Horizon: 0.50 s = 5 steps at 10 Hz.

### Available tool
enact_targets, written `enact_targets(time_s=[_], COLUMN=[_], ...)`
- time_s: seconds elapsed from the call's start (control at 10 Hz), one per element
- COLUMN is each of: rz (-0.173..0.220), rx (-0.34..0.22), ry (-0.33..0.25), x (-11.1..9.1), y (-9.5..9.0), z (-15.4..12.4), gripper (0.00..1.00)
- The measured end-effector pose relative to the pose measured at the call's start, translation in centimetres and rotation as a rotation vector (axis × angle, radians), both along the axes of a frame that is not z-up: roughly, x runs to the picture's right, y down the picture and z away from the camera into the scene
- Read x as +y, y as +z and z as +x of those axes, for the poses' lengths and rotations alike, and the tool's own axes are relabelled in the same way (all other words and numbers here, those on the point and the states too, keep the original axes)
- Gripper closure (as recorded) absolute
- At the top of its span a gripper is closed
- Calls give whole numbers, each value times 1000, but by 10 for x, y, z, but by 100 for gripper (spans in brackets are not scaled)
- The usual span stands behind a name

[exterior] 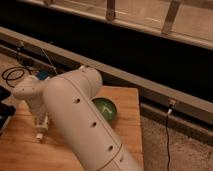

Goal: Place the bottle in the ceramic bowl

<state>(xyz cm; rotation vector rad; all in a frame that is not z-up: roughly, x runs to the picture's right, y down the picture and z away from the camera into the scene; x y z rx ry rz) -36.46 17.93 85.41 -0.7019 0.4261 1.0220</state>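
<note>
The small white bottle (pixel 41 127) lies on the wooden table (pixel 20 150) at the left, its narrow cap pointing toward the near edge. My gripper (pixel 39 118) hangs from the white wrist straight down onto the bottle's upper end, and the wrist hides how it meets the bottle. The glossy green ceramic bowl (pixel 108 109) sits on the table to the right of the bottle. My thick white arm crosses in front of the bowl's left rim and hides it. Nothing lies in the part of the bowl that shows.
A dark object (pixel 4 116) sits at the table's left edge. A coiled black cable (pixel 12 75) and a blue item (pixel 43 75) lie behind the table. The table's right edge (pixel 138 130) drops to speckled floor, where a thin cable (pixel 167 137) hangs from the ledge.
</note>
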Motion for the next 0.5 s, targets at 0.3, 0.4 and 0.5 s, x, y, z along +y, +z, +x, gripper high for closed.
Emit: enact_targets(time_s=[0.3, 0.4, 0.5], rz=[8, 9, 8], rx=[-9, -11, -13], ry=[-18, -22, -24], x=[-2, -2, -1], y=[-5, -5, -5], z=[-1, 0, 0], gripper=[82, 93, 98])
